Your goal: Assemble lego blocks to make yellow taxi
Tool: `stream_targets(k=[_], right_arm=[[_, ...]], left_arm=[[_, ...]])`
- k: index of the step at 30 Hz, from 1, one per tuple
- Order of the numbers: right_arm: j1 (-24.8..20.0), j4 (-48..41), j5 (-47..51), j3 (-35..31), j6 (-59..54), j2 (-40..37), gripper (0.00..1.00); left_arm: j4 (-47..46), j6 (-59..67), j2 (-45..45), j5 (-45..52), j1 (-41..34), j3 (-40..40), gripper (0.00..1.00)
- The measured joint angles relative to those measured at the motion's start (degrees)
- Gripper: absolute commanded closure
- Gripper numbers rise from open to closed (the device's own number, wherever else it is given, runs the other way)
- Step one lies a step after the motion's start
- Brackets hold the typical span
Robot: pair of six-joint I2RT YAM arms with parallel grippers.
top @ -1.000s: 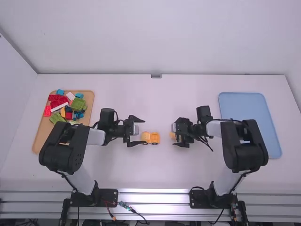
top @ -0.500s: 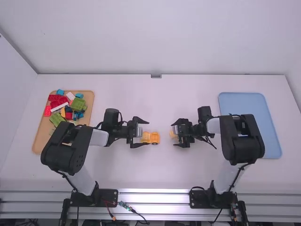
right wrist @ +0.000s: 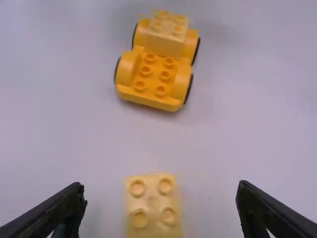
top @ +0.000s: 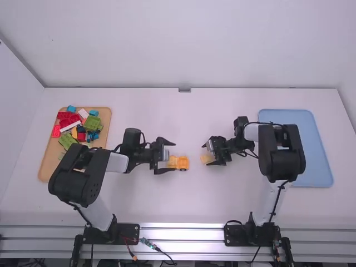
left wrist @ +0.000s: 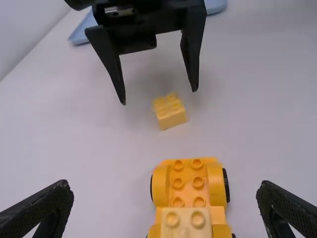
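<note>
Jaw positions: both pairs stood wide.
Left gripper (top: 173,157) — yellow wheeled plastic base (right wrist: 153,74) lay partly between jaws; right gripper (top: 206,155) — pale-yellow studded plastic brick (right wrist: 153,202) lay between jaws.

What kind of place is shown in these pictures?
Probably a robotics lab or test station: two robot grippers, left and right, work over a white table, with toy bricks in a wooden tray and a yellow brick car between them.
</note>
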Motion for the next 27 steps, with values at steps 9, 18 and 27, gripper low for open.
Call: stream_targets(k=[9, 18, 27], right_arm=[[0.9, 0.7, 0.1, 0.1, 1.4, 3.1, 0.34], [0.8, 0.7, 0.6, 0.1, 3.0, 3.1, 0.4], [0.8, 3.5, 1.2, 0.1, 9.0, 3.1, 0.39]], left_arm=[[0.9, -2.6, 0.0, -1.1, 0.0, 0.0, 0.01], [0.9, -2.6, 0.0, -1.2, -0.1, 0.0, 0.01], [0.9, -2.6, 0.0, -1.4, -0.1, 0.0, 0.01]])
